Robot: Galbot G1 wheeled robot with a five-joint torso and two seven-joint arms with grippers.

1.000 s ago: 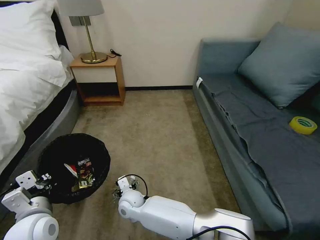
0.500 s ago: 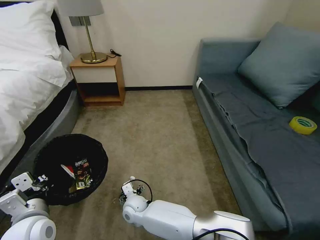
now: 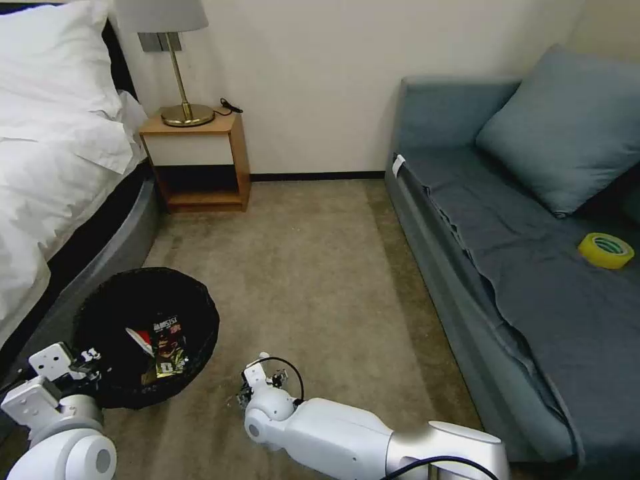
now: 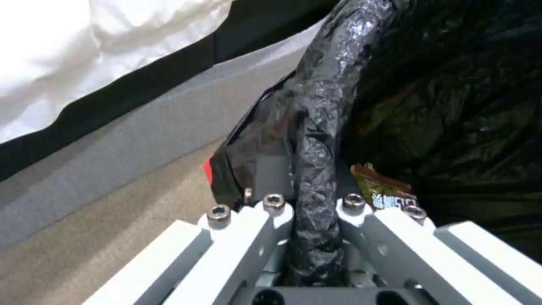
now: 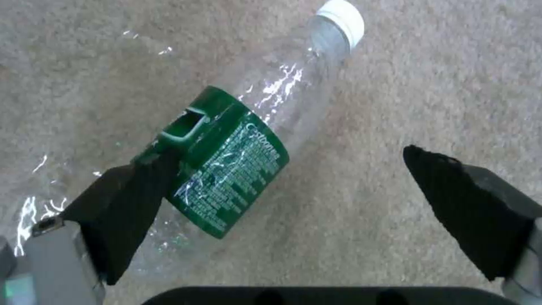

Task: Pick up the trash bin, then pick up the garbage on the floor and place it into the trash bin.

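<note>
2 end effectors, left (image 4: 316, 220) still pinching bin rim (image 4: 333, 84), right (image 5: 282, 195) spread (lower) over bottle (image 5: 237, 148)

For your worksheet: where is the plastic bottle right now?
In the right wrist view the plastic bottle lies on the carpet, under the open right gripper, one fingertip over its green label.

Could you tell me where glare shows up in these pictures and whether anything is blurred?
Right wrist view: bright glints streak the clear bottle lying on the carpet; the right gripper, open over it, looks soft at its fingertips. Left wrist view: sheen on the trash bin liner, gripped by the left gripper. Head view: evenly lit.
</note>
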